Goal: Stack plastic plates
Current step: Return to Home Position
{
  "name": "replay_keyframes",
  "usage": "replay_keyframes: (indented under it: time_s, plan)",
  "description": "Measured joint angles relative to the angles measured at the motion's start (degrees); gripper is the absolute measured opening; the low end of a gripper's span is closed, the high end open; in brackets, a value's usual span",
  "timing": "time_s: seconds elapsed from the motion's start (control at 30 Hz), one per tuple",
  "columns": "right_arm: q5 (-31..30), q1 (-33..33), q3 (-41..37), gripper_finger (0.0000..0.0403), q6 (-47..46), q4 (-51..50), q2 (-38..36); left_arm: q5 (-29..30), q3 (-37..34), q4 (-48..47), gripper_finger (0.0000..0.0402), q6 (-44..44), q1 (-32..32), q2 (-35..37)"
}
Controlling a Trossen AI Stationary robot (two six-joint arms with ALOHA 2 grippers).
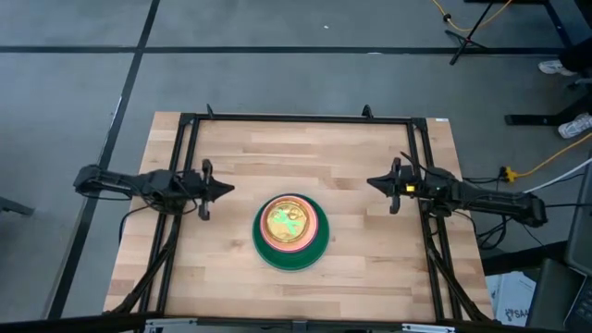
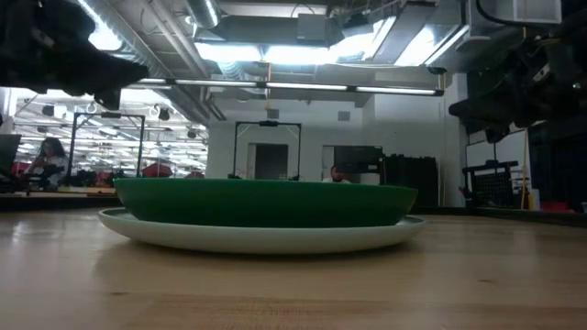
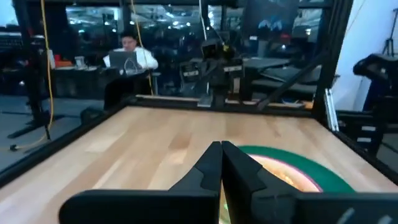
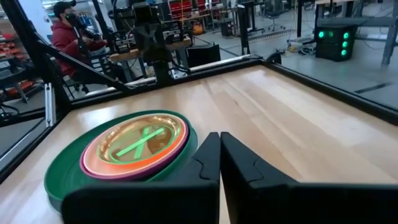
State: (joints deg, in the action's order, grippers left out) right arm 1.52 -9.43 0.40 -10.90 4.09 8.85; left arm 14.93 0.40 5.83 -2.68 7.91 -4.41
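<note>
One stack of plates on the tabletop, between the two arms and a little toward the front edge.

Low view, bottom up:
- pale plate flat on the wood, widest of the lot
- green plate nested on it, rim level

Right wrist view, going up inside the green:
- magenta plate
- orange plate, only its glowing rim visible
- shiny gold plate on top, with a neon green cross-shaped mark across its middle

Thin layers under the top one too close to count. Inner plates off-centre in the green one, no visible overhang or tilt.

Noted for left tool: out to the stack's left, well apart from it, raised off the tabletop, pointing inward toward the other arm. Fingers pressed together, nothing between them.

Noted for right tool: mirrored on the stack's right, also clear of the plates and raised, pointing inward. Fingers together too, empty.

Black frame along the tabletop's edges.

Beyond, in the room: seated person at a laptop, seen from the left wrist. Second person in a red top, seen from the right wrist.
</note>
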Motion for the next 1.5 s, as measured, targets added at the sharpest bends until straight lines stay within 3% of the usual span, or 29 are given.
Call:
replay_keyframes:
  time_s: [0.1,0.33,0.5,1.5]
  plan:
    - [-0.06,0.01,0.0,0.0001,0.78,0.02,-0.39,0.7,0.05,-2.68,0.0001,1.12,-0.35,4.34]
    - [-0.25,0.02,0.0,0.0001,2.22,1.98,-0.51,-1.8,0.09,-3.4,0.0001,1.55,-3.63,4.29]
    - [0.03,0.04,0.02,0.0001,0.47,-2.81,-0.47,2.47,0.09,-2.85,0.0004,-7.47,-5.31,4.09]
    - [-1.03,0.04,0.02,0.0001,0.27,-3.25,-0.36,2.81,0.11,-2.83,0.0002,-7.32,-5.6,3.96]
